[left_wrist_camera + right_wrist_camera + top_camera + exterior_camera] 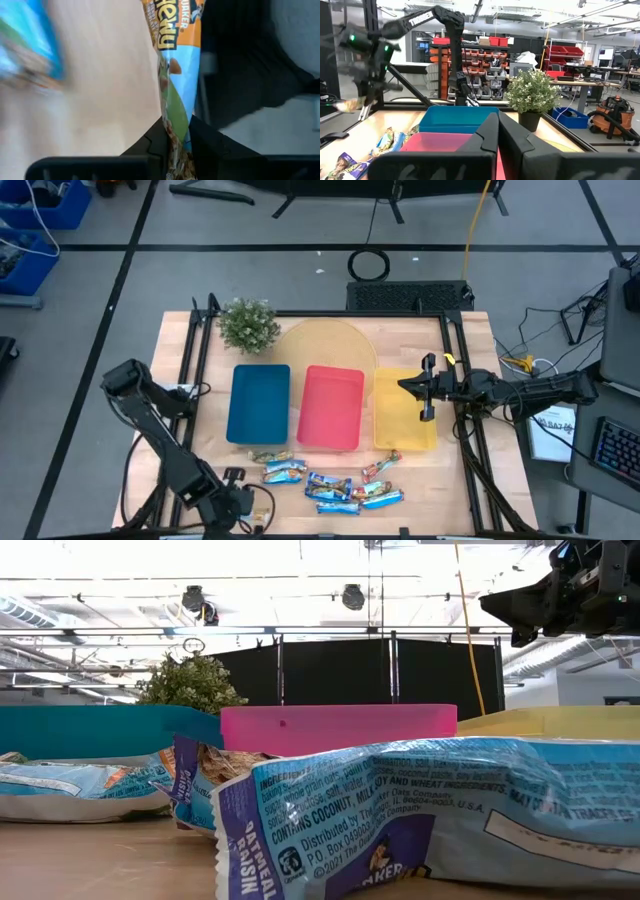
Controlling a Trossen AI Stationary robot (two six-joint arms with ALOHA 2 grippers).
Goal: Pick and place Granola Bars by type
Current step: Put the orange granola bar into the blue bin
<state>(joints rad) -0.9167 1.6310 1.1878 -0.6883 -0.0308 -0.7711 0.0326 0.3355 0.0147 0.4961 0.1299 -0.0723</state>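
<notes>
Left end effector (175, 137) at the tabletop's 7 o'clock corner, fingers clamped on an orange-labelled Chewy granola bar (175, 65). Light, crinkly, slippery wrapper; grip mid-body. Remaining granola bars (330, 485) lie scattered at 6 o'clock. Right end effector (428, 388) hovers over yellow tray (385, 430), fingers closed, empty. Trays empty.

wooden table (460, 480), three trays (330, 408), granola bars (335, 488), plant (248, 326)

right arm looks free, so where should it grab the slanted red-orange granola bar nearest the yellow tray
Across the narrow middle of the shiny red-orange granola bar, probably straight down from above: it lies flat and slanted on the wooden table, so fingers should span its short width.
</notes>
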